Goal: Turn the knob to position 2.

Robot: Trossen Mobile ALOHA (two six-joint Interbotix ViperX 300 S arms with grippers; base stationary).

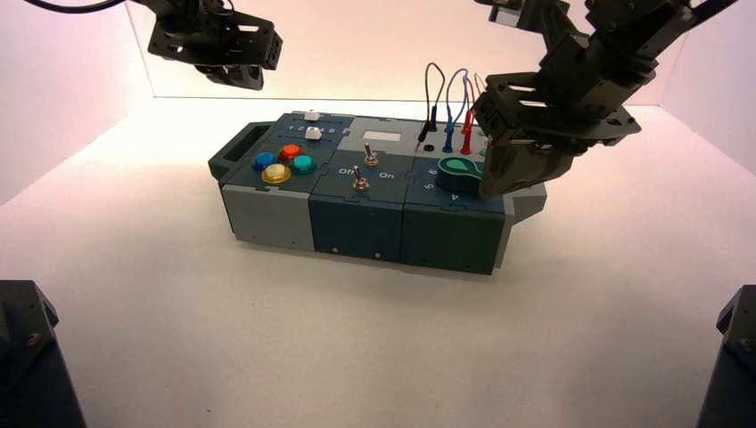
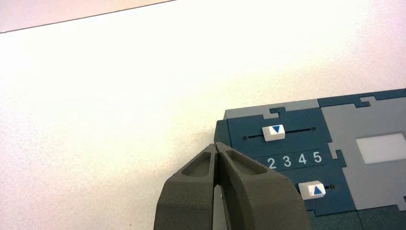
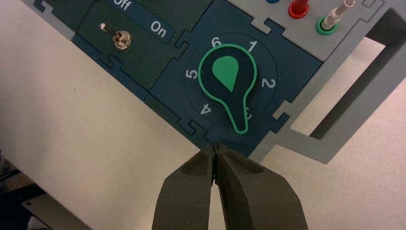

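Right pincer (image 3: 215,149) pressed closed, angled down just beside the knob (image 3: 228,82), apart.

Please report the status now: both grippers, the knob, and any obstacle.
Right gripper shut, beside the knob, not touching. Knob tip covers mark 3, not yet on 2. Left gripper shut, idle near the sliders. Nothing blocks the knob.

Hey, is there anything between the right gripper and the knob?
No. In the right wrist view, only bare dark box top lies between the right gripper, fingers shut, and the knob.
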